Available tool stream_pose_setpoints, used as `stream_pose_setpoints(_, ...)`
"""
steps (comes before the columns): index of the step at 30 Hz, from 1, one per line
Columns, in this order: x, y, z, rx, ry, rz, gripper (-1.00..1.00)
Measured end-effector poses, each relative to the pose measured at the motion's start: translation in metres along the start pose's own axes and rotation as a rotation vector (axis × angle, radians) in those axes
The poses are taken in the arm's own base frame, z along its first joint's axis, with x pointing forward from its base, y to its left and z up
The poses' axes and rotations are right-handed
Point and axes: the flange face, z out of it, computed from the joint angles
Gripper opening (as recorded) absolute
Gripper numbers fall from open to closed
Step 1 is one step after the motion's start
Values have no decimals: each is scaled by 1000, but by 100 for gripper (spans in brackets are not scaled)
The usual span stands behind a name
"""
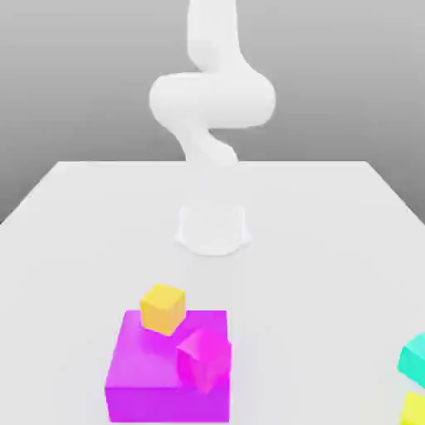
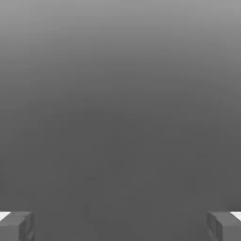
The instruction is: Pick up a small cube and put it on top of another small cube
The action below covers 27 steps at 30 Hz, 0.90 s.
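Big magenta block (image 1: 166, 373) sitting near front table edge, toward exterior view's left. Small yellow cube (image 1: 163, 308) resting on block's rear top edge; small magenta cube (image 1: 204, 359) lying tilted on block's right top, overhanging front edge. White table (image 1: 315, 249) lying bare between block and right side. Arm base (image 1: 213, 228) standing mid-table. Small cyan cube (image 1: 414, 359) sitting at exterior view's right edge, partly cropped; another yellow cube (image 1: 414, 408) lying just in front. Gripper (image 2: 120, 227) hanging released, fingertips (image 2: 16, 226) spread wide, grasping nothing.
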Motion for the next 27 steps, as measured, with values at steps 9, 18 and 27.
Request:
stream_pose_setpoints(9,-88,-50,157,-164,-159,-178,0)
stream_pose_setpoints(18,-226,-60,281,-260,-355,-370,0)
stream_pose_setpoints(27,-385,-29,357,-311,-589,-529,0)
